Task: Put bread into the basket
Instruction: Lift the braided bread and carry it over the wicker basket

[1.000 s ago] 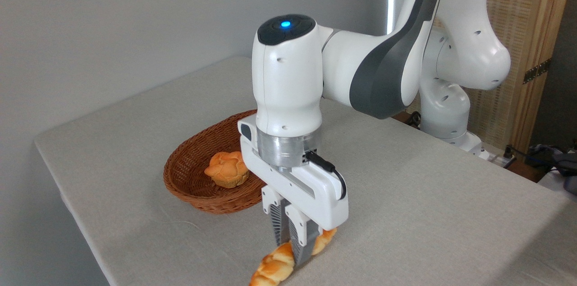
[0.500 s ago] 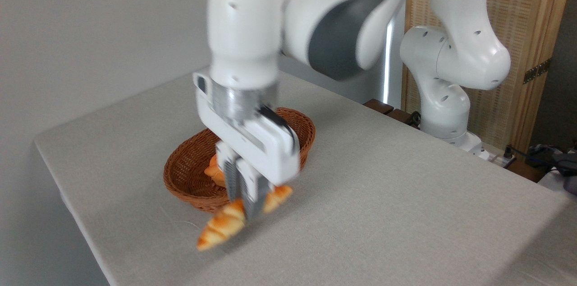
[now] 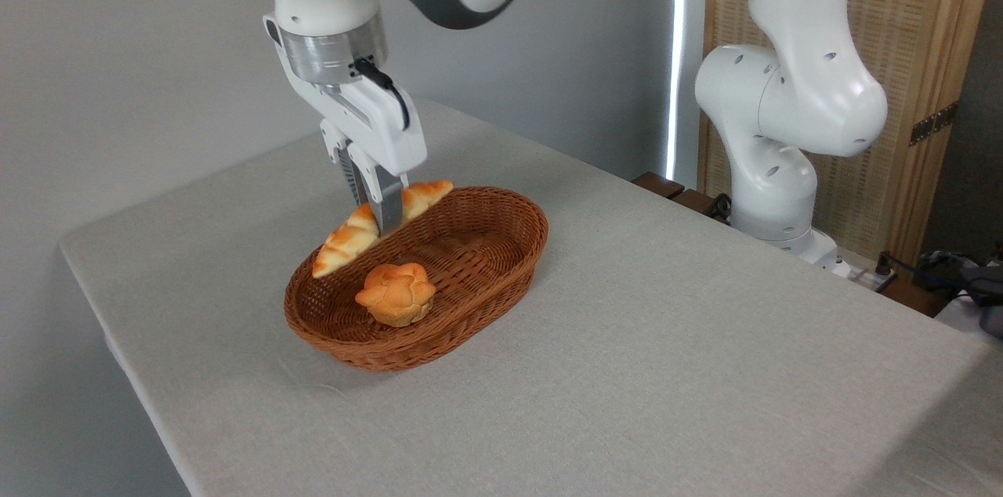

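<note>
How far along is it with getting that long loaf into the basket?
Most of the way. Done: the bread is picked up and off the table. In hand: the gripper has its fingers shut on the loaf's middle, holding it tilted over the basket rim's far side, behind the round bun. Left: lowering it inside and letting go.

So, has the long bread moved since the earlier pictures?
Yes. The bread, held by the gripper, went from the table's near edge, in front of the basket, up and back to the basket's far rim.
</note>
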Action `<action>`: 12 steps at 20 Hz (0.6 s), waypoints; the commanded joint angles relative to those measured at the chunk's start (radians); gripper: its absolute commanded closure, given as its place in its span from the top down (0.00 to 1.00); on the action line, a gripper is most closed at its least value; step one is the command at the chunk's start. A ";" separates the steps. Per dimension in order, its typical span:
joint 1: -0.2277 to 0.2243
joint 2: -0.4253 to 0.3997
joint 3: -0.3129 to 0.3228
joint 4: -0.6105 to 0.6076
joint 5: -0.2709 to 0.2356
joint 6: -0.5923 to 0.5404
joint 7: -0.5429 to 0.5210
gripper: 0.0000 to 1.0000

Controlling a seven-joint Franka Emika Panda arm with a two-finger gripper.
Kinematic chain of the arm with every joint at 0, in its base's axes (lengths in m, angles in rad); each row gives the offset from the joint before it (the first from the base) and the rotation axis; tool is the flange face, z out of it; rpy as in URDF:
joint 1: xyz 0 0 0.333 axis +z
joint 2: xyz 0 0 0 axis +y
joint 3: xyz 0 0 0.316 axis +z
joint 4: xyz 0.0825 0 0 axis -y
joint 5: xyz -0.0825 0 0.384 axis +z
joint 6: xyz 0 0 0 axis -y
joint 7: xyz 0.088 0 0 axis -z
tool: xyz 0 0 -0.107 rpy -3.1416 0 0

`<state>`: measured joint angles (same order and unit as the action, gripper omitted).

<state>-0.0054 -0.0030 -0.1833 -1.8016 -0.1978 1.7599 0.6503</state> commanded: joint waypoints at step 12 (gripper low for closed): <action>-0.007 0.011 -0.055 -0.053 0.109 -0.014 -0.015 0.99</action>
<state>-0.0076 0.0158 -0.2430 -1.8470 -0.1151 1.7564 0.6336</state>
